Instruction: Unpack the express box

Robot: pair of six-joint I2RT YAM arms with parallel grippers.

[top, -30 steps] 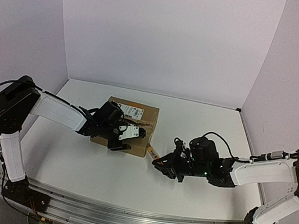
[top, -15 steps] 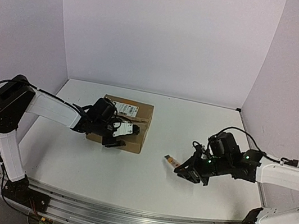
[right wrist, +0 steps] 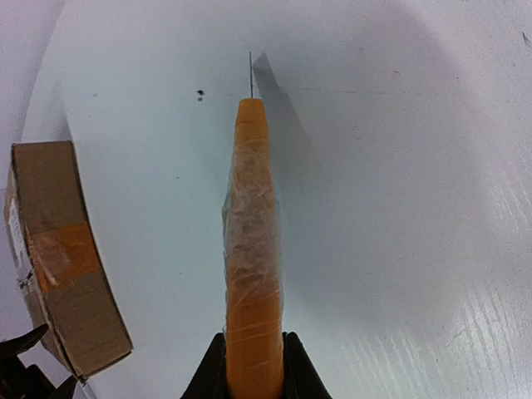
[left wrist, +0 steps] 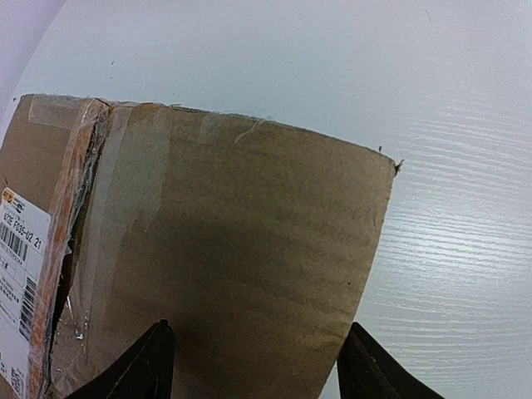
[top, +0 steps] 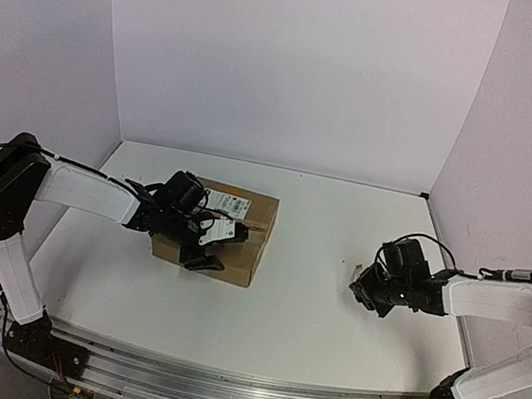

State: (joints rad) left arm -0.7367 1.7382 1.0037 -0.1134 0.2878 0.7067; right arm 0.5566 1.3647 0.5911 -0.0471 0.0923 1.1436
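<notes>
The express box [top: 238, 217] is brown cardboard with a white label [top: 229, 197] and lies at the left middle of the table. My left gripper [top: 204, 247] is open and low over its near side. In the left wrist view both fingertips [left wrist: 155, 359] stand wide against a bare cardboard face [left wrist: 241, 249], with taped seam [left wrist: 79, 191] at the left. My right gripper [right wrist: 253, 339] is shut on an orange utility knife [right wrist: 252, 233] wrapped in clear film, its thin blade tip [right wrist: 250, 71] pointing away. That gripper [top: 366, 286] hovers far right of the box.
The white table [top: 300, 306] is bare between the box and the right arm. Lilac walls close in the back and both sides. The box [right wrist: 62, 258] shows at the left edge of the right wrist view.
My right arm has drawn back to the right, away from the box, carrying the knife. The left gripper and the box have shifted and turned slightly.
</notes>
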